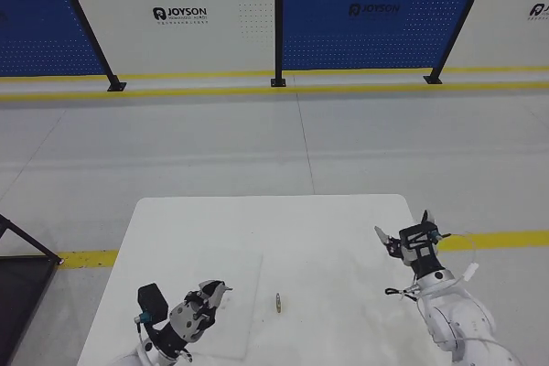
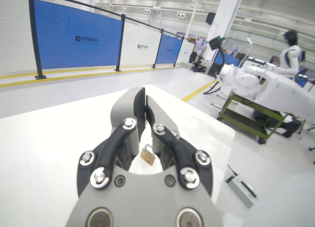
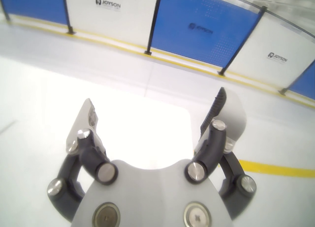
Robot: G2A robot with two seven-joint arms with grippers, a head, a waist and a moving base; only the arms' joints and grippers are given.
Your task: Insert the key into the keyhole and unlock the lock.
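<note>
As top view shows, padlock (image 1: 277,302) lies on table (image 1: 348,220), left gripper (image 1: 220,289) near, right gripper (image 1: 403,229) well apart. L wrist: pinched shut, can't tell if key's inside. R wrist: wide, empty; prob pre-insertion, next needs padlock held, key aligned.

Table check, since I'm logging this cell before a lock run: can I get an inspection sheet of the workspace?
surface: white table, rounded corners
job's things: brass padlock lying on the table's near side
clutter: nothing seen
grippers: left gripper shut, beside the padlock, apart from it; right gripper open over the far right corner
cables: white lead by the right wrist
surroundings: blue-and-white fence, yellow floor lines
</note>
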